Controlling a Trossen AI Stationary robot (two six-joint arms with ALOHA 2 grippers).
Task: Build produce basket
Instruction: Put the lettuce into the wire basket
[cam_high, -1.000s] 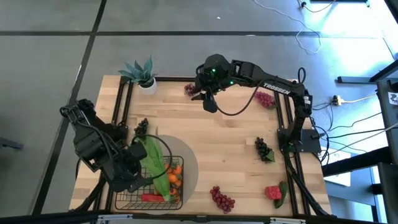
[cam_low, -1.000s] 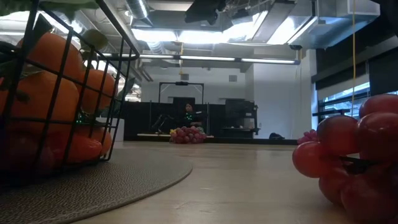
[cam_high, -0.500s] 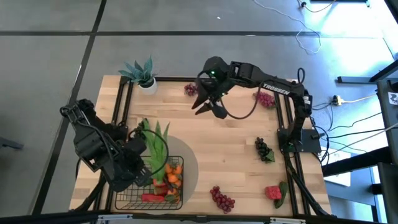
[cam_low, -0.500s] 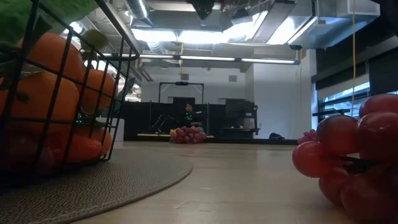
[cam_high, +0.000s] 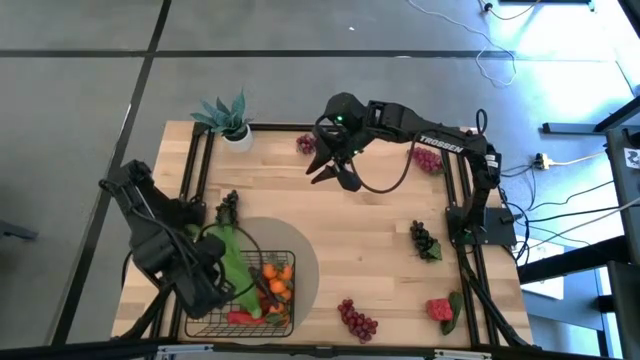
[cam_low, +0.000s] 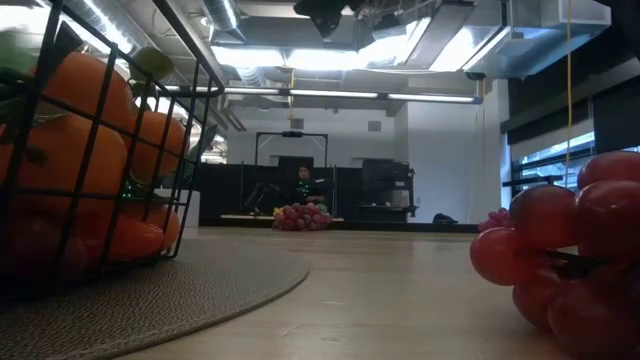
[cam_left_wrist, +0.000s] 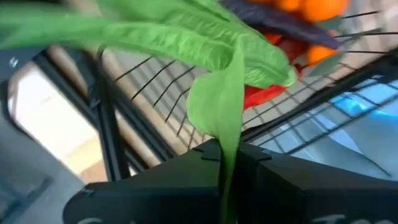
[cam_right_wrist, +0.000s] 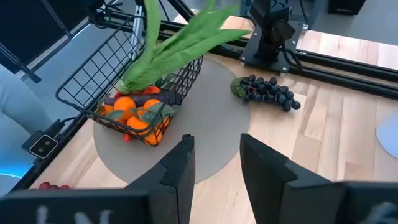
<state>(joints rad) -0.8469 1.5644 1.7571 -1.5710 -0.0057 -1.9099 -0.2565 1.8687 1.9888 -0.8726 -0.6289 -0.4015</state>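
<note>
High view: my left tool is at the near left of the counter, just over the wire basket, its fingers pressed together on a leaf of a long green bundle. The left wrist view confirms this, with the thin green leaf clamped between my two dark fingers.

The bundle is a fan of broad, soft, bright green blades. It lies across the far left part of the basket, and its tips reach past the rim over the grey round mat. The basket stands on that mat and already holds tangerines and a red pepper.

As I judge it, the risk is in the release. If I let go with so much of the bundle outside the rim, it may slide out onto the mat. The floppy blades could also snag the wire and drag the basket.

Right of the basket lie red grapes and a strawberry. Farther back, dark grapes lie at the right edge.

My right tool hangs over the far middle, fingers partly spread and holding nothing.
</note>
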